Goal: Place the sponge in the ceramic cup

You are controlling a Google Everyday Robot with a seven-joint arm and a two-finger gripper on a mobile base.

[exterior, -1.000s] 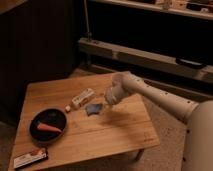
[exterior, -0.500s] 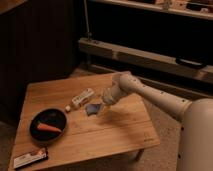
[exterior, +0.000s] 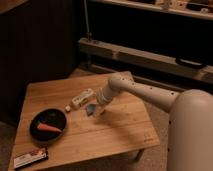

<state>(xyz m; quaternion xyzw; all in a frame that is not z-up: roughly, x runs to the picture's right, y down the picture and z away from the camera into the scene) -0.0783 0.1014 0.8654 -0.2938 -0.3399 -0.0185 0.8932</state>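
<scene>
Overlapping sponge (exterior: 89,110) on table (exterior: 120,131), tool (exterior: 98,105), one sponge edge hidden.

Open tabletop (exterior: 125,127) past end effector (exterior: 96,107); package (exterior: 82,98) just beside, pan (exterior: 37,134) near

Robot body: off-white, smooth, rounded.
Broad domed cream shell (exterior: 192,131) at right; one tubular arm (exterior: 145,93) of pale segments with a rounded elbow; small darker claw (exterior: 96,105) at its tip, low over the counter (exterior: 120,131).
</scene>
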